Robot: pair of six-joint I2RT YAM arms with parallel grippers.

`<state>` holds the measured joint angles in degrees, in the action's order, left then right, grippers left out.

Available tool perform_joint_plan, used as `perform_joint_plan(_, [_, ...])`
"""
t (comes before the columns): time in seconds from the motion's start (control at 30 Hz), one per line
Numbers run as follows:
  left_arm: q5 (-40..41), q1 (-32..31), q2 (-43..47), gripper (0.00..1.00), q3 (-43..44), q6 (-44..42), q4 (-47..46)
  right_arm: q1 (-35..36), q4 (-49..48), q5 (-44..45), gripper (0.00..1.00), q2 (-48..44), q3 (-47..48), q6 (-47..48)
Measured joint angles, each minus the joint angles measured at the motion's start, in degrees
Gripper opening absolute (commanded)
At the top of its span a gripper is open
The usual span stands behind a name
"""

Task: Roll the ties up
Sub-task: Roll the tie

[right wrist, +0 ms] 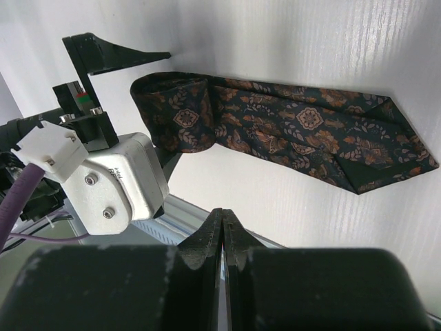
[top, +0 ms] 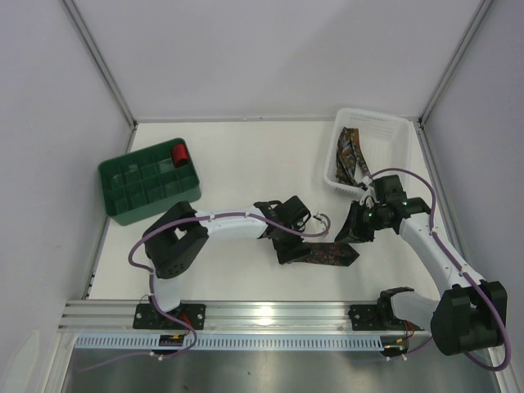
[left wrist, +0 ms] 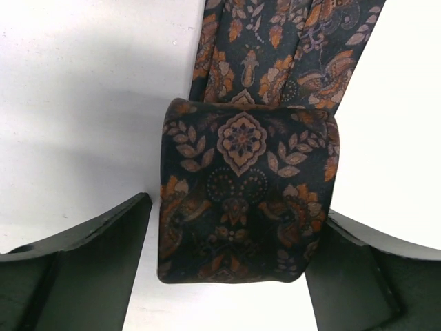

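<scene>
**A:** Why is the left gripper [left wrist: 238, 214] standing so wide?

**B:** It's straddling the rolled end [right wrist: 176, 114] of the tie [right wrist: 289, 131], which is lying on the table [top: 229, 164] just nearside of the white basket [top: 399, 143]. It's probably giving the roll slack before a fresh grip.

**A:** And the right gripper [right wrist: 222, 221]?

**B:** It's hovering pinched shut and empty between the basket and the tie, out of the way. A second tie [top: 350, 151] is waiting inside the basket.

Bright even light, soft shadow beside the tie [left wrist: 241, 193], sharp focus.
</scene>
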<state>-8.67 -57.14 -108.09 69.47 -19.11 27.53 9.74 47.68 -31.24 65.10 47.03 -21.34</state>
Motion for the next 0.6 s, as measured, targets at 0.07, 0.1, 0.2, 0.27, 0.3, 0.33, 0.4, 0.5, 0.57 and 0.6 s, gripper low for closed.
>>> perform_joint_plan(0.07, [-0.1,0.0,0.2,0.82,-0.3,0.0,-0.3,0.0,0.0,-0.1,0.08,0.0,0.0,0.0])
perform_joint_plan(0.1, [-0.1,0.0,0.3,0.77,-0.4,0.0,-0.3,0.0,0.0,-0.1,0.08,0.0,0.0,0.0])
perform_joint_plan(0.2, [-0.3,0.2,0.3,0.63,-0.5,0.0,-0.3,0.0,0.0,-0.1,0.08,0.0,0.0,0.0])
perform_joint_plan(0.27, [-0.3,0.3,0.3,0.58,-0.5,0.1,-0.4,0.0,0.0,-0.1,0.08,0.0,0.0,0.0])
perform_joint_plan(0.3, [-0.3,0.3,0.3,0.54,-0.5,0.1,-0.4,0.0,0.0,-0.2,0.08,0.0,0.0,0.0])
perform_joint_plan(0.33, [-0.3,0.4,0.3,0.52,-0.5,0.1,-0.5,0.0,0.0,-0.2,0.08,0.0,0.0,0.0])
perform_joint_plan(0.4, [-0.3,0.5,0.3,0.5,-0.5,0.1,-0.5,0.0,0.0,-0.2,0.08,0.0,0.0,0.0])
perform_joint_plan(0.5, [-0.3,0.5,0.3,0.64,-0.5,0.1,-0.5,0.0,0.0,-0.3,0.08,0.0,-0.1,0.0])
perform_joint_plan(0.57, [-0.6,0.5,0.4,0.71,-0.5,0.2,-0.3,0.0,0.0,-0.3,0.08,0.0,-0.2,0.0])
perform_joint_plan(0.6, [-0.7,0.5,0.5,0.74,-0.5,0.2,-0.2,0.0,0.0,-0.3,0.08,0.0,-0.2,0.0])
